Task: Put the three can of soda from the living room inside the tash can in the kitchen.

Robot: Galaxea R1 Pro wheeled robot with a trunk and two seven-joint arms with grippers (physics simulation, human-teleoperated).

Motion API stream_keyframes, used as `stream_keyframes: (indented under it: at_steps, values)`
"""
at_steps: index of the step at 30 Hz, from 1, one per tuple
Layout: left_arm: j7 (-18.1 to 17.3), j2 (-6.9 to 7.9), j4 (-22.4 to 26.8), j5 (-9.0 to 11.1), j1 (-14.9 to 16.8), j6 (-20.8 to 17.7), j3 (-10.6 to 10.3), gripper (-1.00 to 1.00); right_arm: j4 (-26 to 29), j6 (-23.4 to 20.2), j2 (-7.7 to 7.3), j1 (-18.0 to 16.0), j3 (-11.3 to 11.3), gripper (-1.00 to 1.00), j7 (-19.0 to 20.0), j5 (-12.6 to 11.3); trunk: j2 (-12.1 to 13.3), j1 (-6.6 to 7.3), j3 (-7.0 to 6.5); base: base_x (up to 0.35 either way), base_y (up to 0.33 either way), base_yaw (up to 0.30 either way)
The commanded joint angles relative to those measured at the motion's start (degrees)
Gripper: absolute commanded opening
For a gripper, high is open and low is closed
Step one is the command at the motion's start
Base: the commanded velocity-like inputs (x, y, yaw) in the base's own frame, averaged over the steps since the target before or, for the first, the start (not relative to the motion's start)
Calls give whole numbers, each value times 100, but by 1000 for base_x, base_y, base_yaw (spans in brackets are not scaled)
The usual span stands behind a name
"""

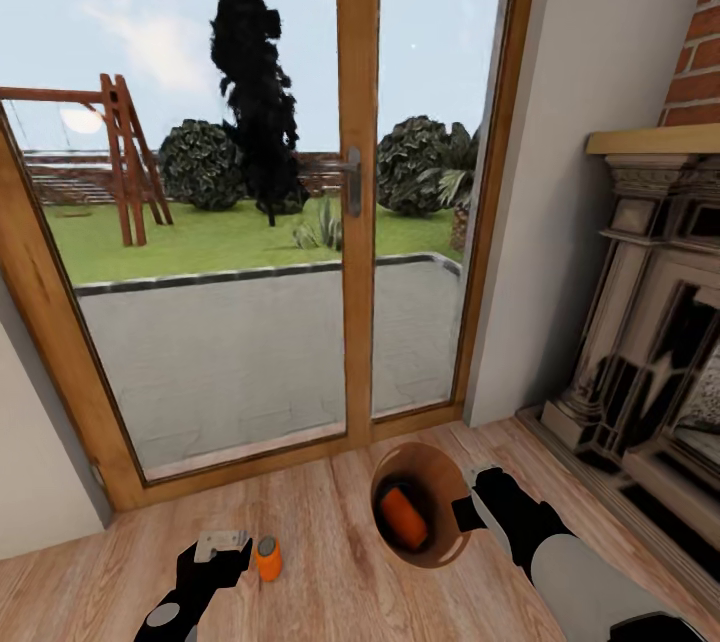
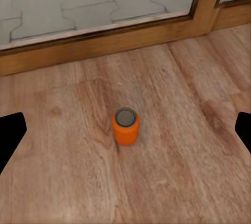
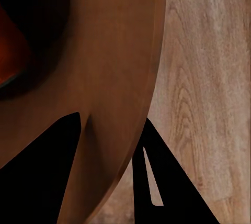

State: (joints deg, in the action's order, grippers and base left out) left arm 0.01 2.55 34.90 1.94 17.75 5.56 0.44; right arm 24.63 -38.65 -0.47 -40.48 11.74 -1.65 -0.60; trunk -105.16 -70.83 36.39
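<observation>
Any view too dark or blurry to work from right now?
Head view: evenly lit, slightly soft. Left wrist view: clear, the orange can sharp on the floor, the fingers flat black. Right wrist view: the bin interior dark in shadow.

Orange can [image 1: 268, 559] upright on plank floor [image 1: 330, 582]
</observation>
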Motion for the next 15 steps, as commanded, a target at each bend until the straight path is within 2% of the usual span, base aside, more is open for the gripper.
stream_keyframes:
  at_steps: [1,9,15]
  values:
    - [-2,0,-1,0,0,0,0,100,7,1,1,-3,-8,-100,1,-32,0,0,-1,0,1,0]
    - [-7,0,-1,2,0,-2,0,100,6,7,1,-3,-13,-100,7,-28,0,0,-1,0,7,0]
    - [-9,0,-1,2,0,-2,0,100,6,7,-6,-3,-14,-100,7,-27,0,0,-1,0,108,0]
